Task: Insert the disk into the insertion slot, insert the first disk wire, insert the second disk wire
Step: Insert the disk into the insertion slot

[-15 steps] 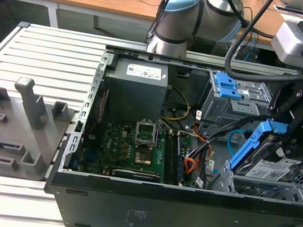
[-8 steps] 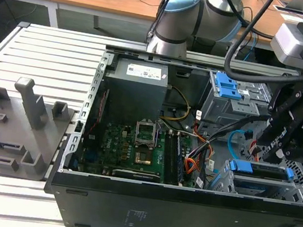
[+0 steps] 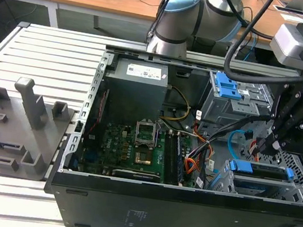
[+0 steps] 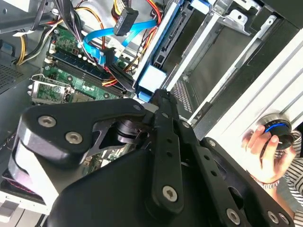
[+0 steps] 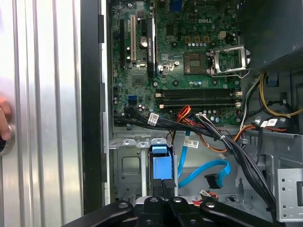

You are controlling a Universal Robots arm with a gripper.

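Snagging looks the likeliest trouble: the gripper (image 3: 274,146), its fingers drawn narrow with nothing seen between them, hangs just over the blue-bracketed end of the disk (image 3: 261,170), which sits at the mouth of the insertion slot (image 3: 268,189). The second disk wire (image 4: 97,35) loops loose near that cage, so a skewed push could jam the disk or pinch the cable.

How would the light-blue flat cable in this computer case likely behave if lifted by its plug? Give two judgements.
Probably floppy: the light-blue cable lies in a loose loop, so it would likely bend and trail rather than hold shape. Probably light, being thin and flat, though its dark plug might swing and snag on the black cables beside it.
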